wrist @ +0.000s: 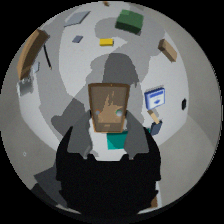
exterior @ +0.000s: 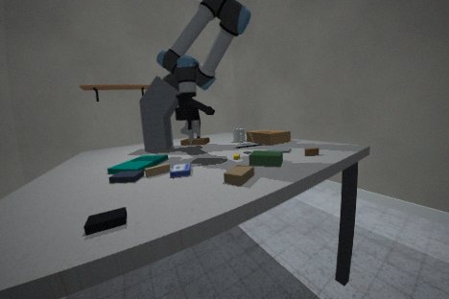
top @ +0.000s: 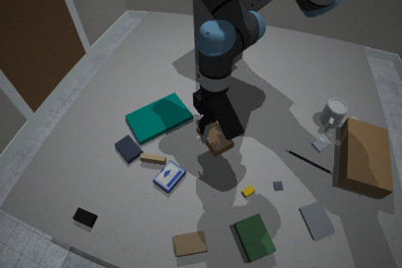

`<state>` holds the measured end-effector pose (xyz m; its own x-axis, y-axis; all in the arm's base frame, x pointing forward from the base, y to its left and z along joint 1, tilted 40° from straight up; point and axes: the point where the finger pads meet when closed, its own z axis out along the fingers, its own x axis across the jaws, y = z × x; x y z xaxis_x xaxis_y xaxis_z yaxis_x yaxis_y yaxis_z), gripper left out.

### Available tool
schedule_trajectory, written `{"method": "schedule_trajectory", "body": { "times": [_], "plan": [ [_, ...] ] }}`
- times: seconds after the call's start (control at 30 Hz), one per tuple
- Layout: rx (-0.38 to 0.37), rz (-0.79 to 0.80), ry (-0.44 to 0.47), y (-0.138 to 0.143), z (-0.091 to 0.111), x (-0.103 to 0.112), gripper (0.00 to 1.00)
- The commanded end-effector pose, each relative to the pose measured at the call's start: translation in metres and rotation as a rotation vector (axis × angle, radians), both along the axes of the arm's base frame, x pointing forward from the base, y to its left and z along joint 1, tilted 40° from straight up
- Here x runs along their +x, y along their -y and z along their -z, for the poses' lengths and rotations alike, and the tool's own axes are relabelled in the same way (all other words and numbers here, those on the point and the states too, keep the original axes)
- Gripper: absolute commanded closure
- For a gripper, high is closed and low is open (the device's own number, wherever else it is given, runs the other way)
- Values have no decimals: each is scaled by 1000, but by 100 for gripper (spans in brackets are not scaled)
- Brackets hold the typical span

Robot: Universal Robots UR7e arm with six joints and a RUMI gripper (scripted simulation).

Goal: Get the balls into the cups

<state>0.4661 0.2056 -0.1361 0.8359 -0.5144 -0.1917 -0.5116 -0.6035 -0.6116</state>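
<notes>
So the arm (exterior: pixel 201 24) rises from its grey pedestal (exterior: pixel 154 120) near the table's far edge, goes up to a high elbow, then folds back down so the wrist (top: pixel 216 40) hangs pretty much straight over the middle of the surface. Blue joint caps, grey links, black tool at the end. The gripper (top: pixel 209 134) points down, fingers about half spread and clamped on the near end of the wooden puzzle (top: pixel 219 139), which sticks out in front of it. From the wrist cam the two dark fingers sit either side of the board's bottom edge. Board looks held just off the table, roughly level.
</notes>
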Motion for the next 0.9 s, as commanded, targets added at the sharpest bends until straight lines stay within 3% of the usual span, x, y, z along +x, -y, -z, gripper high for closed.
{"method": "schedule_trajectory", "body": {
  "times": [0.0,0.87],
  "plan": [
    [-3,5,5,0,0,0,57],
    [5,-7,-7,0,0,1,57]
  ]
}}
